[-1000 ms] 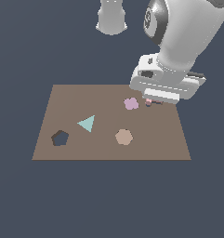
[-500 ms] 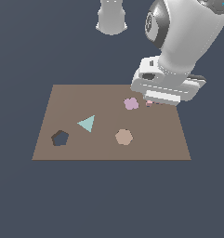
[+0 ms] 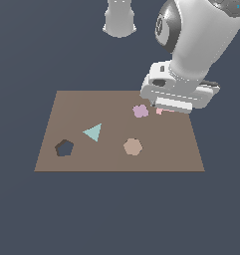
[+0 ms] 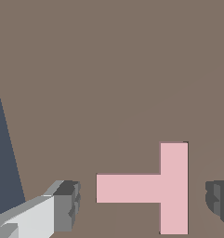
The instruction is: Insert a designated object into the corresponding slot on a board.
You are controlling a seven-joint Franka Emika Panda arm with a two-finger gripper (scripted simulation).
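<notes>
One pale-pink T-shaped block (image 4: 160,188) sits flush in its slot in the brown board (image 3: 91,99), low and right of centre in the wrist view; in the exterior view only a sliver of it shows at the upper right of the board, beside the lilac flower piece (image 3: 140,111) and under the arm's hand. Judged from its flat, sharp-edged form, it is a stiff, light, thin piece with smooth faces, liable to slip if pinched off-centre. The jaws stand wide open, holding nothing; the gripper (image 4: 143,202) straddles the block, one finger (image 4: 66,204) clear of the stem's end, the other beyond the crossbar, neither touching. The closing line runs along the block lengthwise. The T-shaped slot is filled by the block; only a dark pentagon cutout (image 3: 64,148) shows, lower left.
</notes>
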